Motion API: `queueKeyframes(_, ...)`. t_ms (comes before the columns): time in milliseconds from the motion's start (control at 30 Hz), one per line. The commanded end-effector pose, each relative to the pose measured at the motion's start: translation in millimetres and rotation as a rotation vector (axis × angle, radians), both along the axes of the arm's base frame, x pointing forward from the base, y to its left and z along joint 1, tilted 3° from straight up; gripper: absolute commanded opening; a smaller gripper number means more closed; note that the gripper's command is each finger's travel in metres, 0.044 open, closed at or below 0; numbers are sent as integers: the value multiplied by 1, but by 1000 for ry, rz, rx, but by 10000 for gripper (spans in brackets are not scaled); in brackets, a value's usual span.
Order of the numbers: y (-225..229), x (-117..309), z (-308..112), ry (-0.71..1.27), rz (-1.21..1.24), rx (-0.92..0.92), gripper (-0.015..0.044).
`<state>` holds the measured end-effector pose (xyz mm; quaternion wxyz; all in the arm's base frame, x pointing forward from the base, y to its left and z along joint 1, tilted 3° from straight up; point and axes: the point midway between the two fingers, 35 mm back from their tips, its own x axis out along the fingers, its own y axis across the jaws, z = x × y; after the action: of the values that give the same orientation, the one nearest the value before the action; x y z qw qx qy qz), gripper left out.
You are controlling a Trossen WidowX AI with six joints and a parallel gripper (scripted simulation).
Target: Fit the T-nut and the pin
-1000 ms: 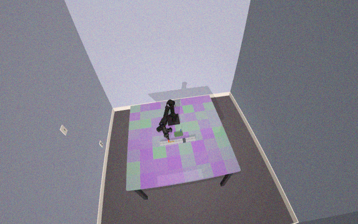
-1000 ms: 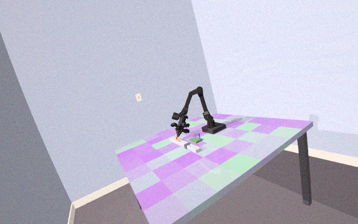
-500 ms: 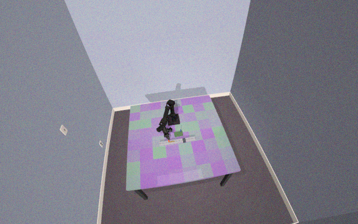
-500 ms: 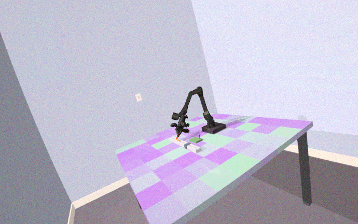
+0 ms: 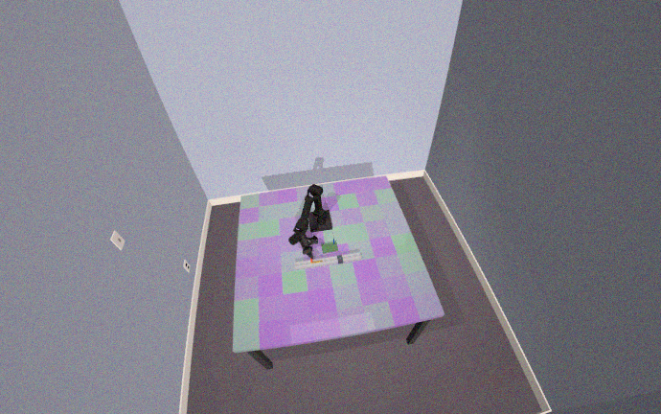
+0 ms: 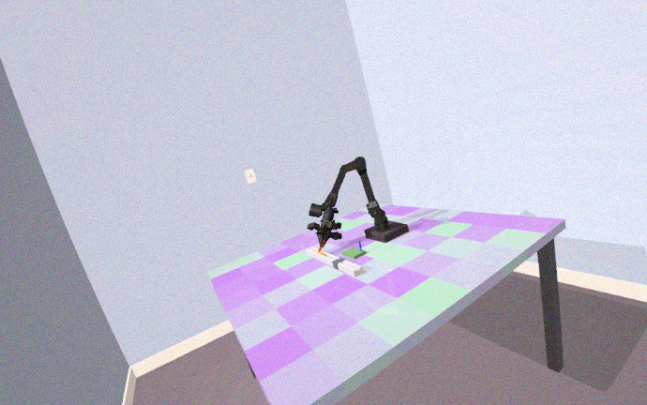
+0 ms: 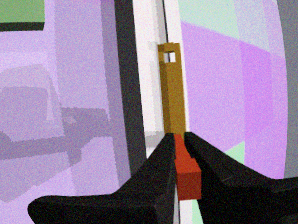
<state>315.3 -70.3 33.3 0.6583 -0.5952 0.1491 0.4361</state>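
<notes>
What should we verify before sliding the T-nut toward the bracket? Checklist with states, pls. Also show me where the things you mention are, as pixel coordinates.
1. Gripper (image 5: 311, 258) (image 6: 321, 247) (image 7: 178, 139) shut on the orange handle (image 6: 320, 249) (image 7: 188, 172): ok
2. Brass T-nut (image 5: 318, 262) (image 7: 174, 95) lined up along the aluminum rail (image 5: 351, 257) (image 6: 352, 270) (image 7: 143, 65): ok
3. Nut flat under the slot's lips: cannot tell
4. Nut under the hole in the dark bracket (image 5: 340, 259) (image 6: 338, 262): not ok, well short
5. Blue pin (image 5: 333, 241) (image 6: 360, 246) standing at the green tray (image 5: 330, 247) (image 6: 353, 253) (image 7: 20, 11): ok

A patchwork table (image 5: 311, 311) (image 6: 329, 329) carries rail (image 5: 327, 261) (image 6: 351, 270) (image 7: 172, 25) and green tray (image 5: 330, 247) (image 6: 353, 253) (image 7: 21, 12)
</notes>
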Motion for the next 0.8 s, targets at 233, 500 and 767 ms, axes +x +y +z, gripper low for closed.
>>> queueKeyframes(233, -1, 1, 1, 26, 4, -10, -150)
queueKeyframes(500, -1, 2, 1, 47, 4, -13, -150)
queueKeyframes(767, -1, 3, 1, 67, 5, -16, -150)
